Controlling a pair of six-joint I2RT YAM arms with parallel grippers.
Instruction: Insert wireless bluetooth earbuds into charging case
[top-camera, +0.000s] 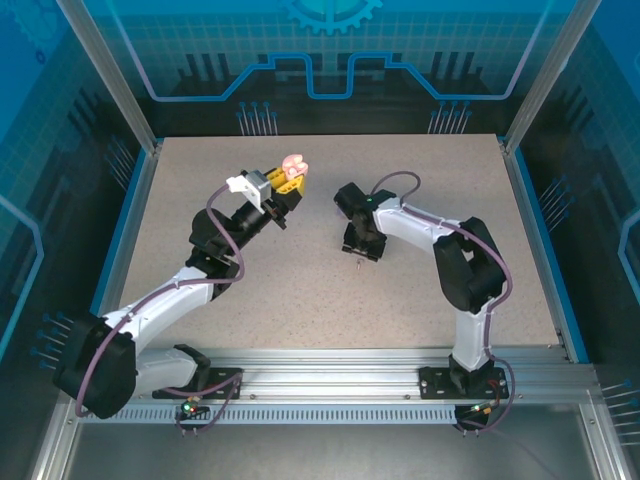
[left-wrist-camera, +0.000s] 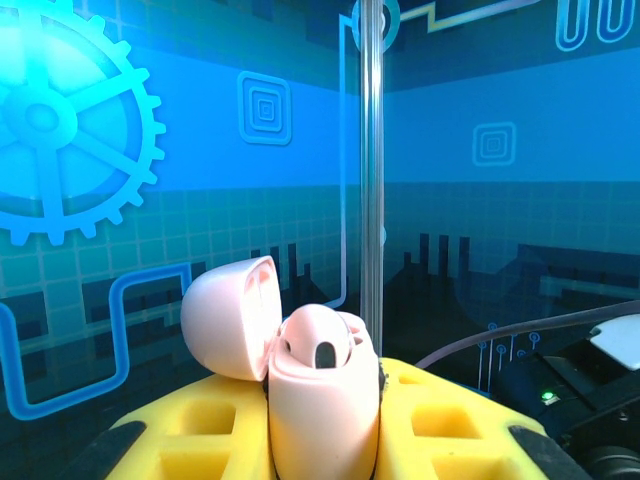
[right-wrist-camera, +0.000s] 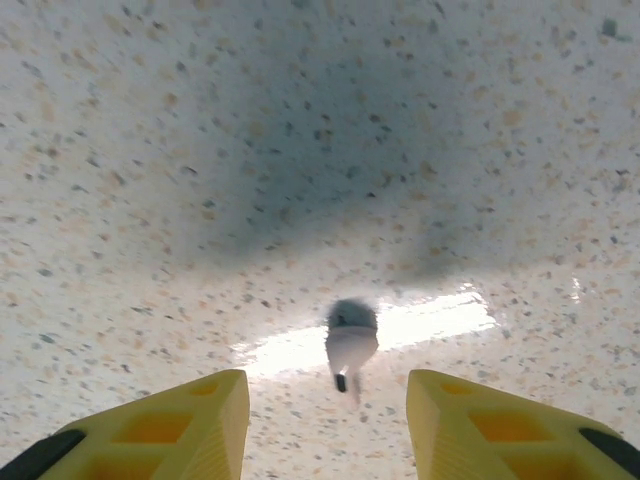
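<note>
Across the speckled, glossy table my two arms split the work. The left one is raised toward the far side and the right one is bent down near the middle.

The left gripper is clamped on the charging case, a smooth, rounded pale-pink shell held upright between the yellow pads. Its domed lid is flipped back to the left. One seated earbud sits in the case's mouth, glossy, with a dark oval on its face.

The right gripper points down at the table with its jaws apart and nothing between them. The loose earbud lies just beyond the tips, inside the gap and a touch right of centre. It is blurred — a pale little thing with a greyish rounded head and a short stem. As far as I can tell, its long axis runs along my line of approach, head away and stem toward me.

The right arm is clearly the nearer one, since the case is well apart, up and to the left. I judge the pick turns on coming straight down — closing across the bud's narrow width without flicking it, as something that small and slick will skid easily.
</note>
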